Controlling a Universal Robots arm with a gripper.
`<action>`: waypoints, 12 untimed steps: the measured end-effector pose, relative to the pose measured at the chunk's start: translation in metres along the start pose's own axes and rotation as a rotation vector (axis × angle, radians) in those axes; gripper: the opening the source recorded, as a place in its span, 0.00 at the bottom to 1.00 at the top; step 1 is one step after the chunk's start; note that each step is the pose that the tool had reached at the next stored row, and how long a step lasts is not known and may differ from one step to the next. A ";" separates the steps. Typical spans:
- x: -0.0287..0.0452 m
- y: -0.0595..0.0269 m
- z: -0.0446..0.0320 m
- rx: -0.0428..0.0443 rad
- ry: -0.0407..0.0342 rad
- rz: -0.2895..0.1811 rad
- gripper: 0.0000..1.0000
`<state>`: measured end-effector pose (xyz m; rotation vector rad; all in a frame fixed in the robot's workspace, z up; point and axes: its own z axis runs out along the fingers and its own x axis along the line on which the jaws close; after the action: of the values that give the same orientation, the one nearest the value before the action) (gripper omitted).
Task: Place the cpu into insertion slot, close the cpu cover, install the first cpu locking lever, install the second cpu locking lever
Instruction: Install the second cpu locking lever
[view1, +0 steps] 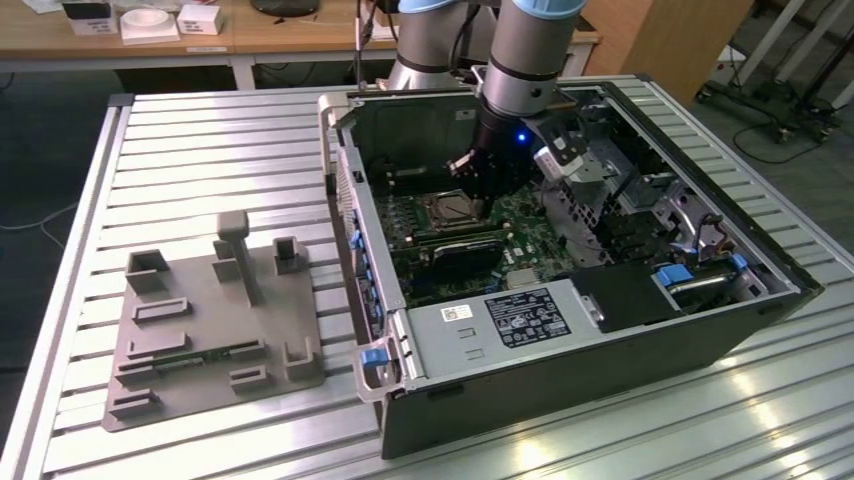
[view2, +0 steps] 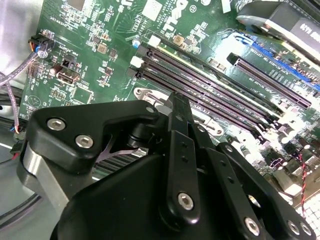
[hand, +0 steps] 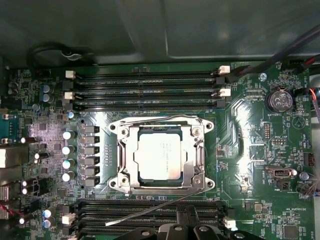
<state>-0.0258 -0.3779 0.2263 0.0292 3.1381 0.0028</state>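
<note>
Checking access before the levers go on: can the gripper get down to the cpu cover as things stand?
Probably yes. In the first wrist view the cpu cover lies flat over the cpu with nothing above it. In the exterior view the arm hangs inside the open case beside the socket.

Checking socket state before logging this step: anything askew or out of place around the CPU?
One thing: a thin silvery locking lever lies loose at a slant across the black memory slots beside the insertion slot, not latched along the frame. The cpu sits square under the closed cpu cover.
</note>
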 end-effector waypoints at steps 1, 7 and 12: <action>0.0000 0.0000 0.0000 0.0000 0.0000 -0.001 0.10; 0.0000 0.0000 0.0000 0.0000 0.0000 -0.001 0.10; -0.0016 0.0000 0.0000 0.0000 0.0000 -0.001 0.10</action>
<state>-0.0242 -0.3780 0.2263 0.0278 3.1381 0.0029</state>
